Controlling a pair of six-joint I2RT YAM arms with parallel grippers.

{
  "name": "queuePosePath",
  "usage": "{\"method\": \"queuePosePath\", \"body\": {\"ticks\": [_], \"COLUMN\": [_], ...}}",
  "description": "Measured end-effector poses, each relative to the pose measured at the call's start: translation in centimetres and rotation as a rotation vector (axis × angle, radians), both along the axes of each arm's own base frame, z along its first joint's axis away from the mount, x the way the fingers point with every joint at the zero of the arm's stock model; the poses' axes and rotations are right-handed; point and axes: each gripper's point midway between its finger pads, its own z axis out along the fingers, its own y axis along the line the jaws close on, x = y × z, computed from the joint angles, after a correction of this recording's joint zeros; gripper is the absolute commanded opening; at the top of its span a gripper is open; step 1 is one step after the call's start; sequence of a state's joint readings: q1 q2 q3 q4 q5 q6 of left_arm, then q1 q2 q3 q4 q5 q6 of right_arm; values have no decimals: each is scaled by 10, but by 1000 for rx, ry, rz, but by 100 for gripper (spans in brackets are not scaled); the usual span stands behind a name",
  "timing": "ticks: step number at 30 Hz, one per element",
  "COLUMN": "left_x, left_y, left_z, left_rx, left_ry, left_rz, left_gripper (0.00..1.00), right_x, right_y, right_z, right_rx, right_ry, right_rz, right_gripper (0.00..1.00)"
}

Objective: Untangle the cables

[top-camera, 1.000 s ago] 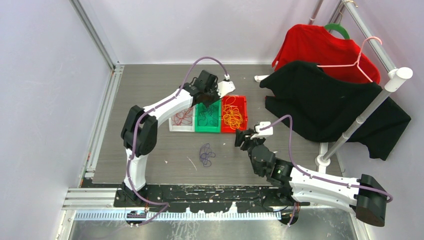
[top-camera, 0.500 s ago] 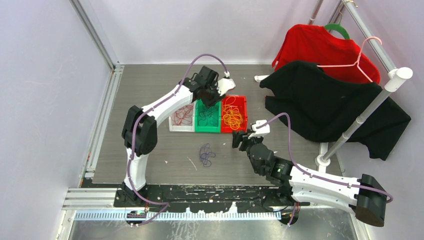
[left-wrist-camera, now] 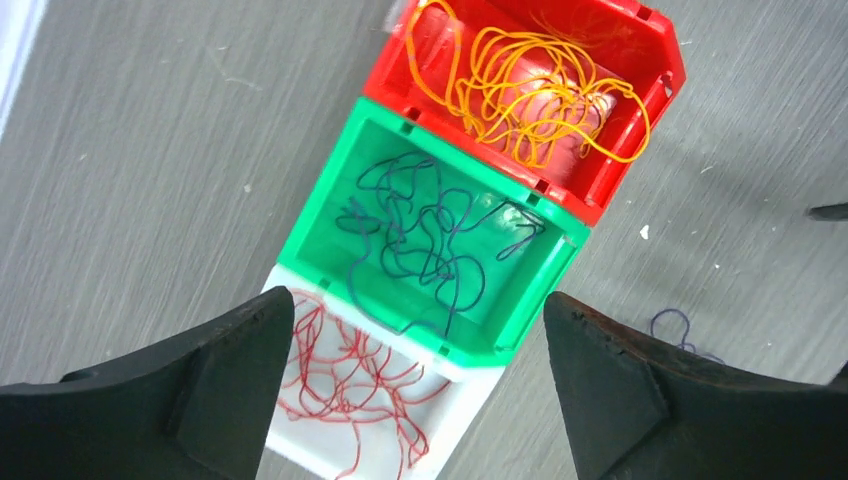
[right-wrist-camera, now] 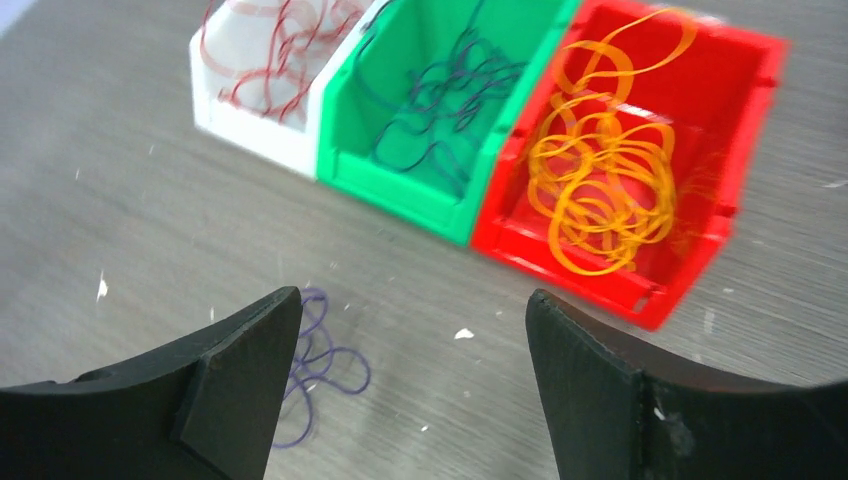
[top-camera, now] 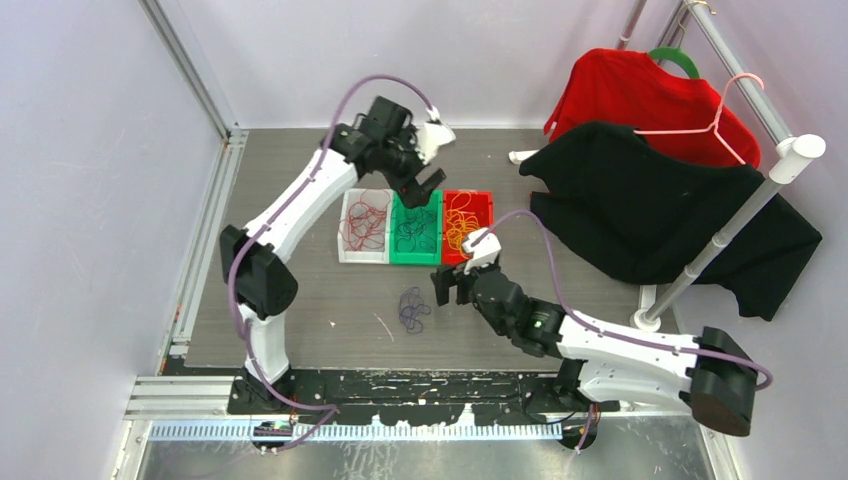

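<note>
Nearest, a loose purple cable clump (top-camera: 411, 308) lies on the grey surface (top-camera: 300, 300). The right end effector (top-camera: 443, 287) sits low just beside it, arm stretched leftward, jaws wide and empty. Beyond stand three touching bins: a white bin (top-camera: 362, 258) with red cables (top-camera: 365, 222), a green bin (top-camera: 415, 261) with dark cables (top-camera: 414, 230), and a red bin (top-camera: 491, 215) with orange cables (top-camera: 464, 228). The left end effector (top-camera: 425, 185) hangs over the green bin, arm arched high, jaws wide, holding nothing. A black garment (top-camera: 650, 215) and a red garment (top-camera: 625, 95) hang far right.

colour-sorted cables (right-wrist-camera: 585, 200) in bins (right-wrist-camera: 400, 195), one purple clump (top-camera: 411, 309) outside
</note>
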State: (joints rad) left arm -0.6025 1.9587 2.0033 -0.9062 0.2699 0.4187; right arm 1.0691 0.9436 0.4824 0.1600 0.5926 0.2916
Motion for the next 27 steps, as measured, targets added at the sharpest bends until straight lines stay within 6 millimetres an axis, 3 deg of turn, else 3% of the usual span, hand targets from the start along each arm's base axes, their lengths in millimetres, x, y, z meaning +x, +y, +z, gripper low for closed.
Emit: {"method": "queuePosePath", "body": {"ticks": [4, 9, 12, 15, 18, 21, 24, 27], "left_x": [3, 2, -17, -39, -53, -60, -63, -68], "left_y": [39, 118, 165, 188, 204, 216, 224, 229], "left_z": [40, 87, 107, 116, 116, 106, 93, 80], "left_rx": [-92, -187, -211, -233, -237, -223, -209, -193], "left_ry": [23, 22, 2, 15, 48, 95, 139, 174], "left_rz": [98, 281, 380, 429, 471, 511, 541, 563], "left_gripper": [100, 100, 100, 99, 100, 100, 100, 100], "right_x": [-6, -13, -15, -14, -14, -16, -12, 6], "right_y": [32, 65, 80, 92, 100, 105, 100, 86], "right_z": [-26, -71, -100, -124, -143, -140, -125, -87], "right_rx": [-69, -155, -203, -239, -264, -235, -203, -143], "right_ry": [80, 199, 260, 308, 337, 346, 351, 323], "right_rz": [125, 246, 289, 313, 330, 341, 331, 290], "right_gripper": [90, 90, 86, 69, 36, 16, 10, 7]}}
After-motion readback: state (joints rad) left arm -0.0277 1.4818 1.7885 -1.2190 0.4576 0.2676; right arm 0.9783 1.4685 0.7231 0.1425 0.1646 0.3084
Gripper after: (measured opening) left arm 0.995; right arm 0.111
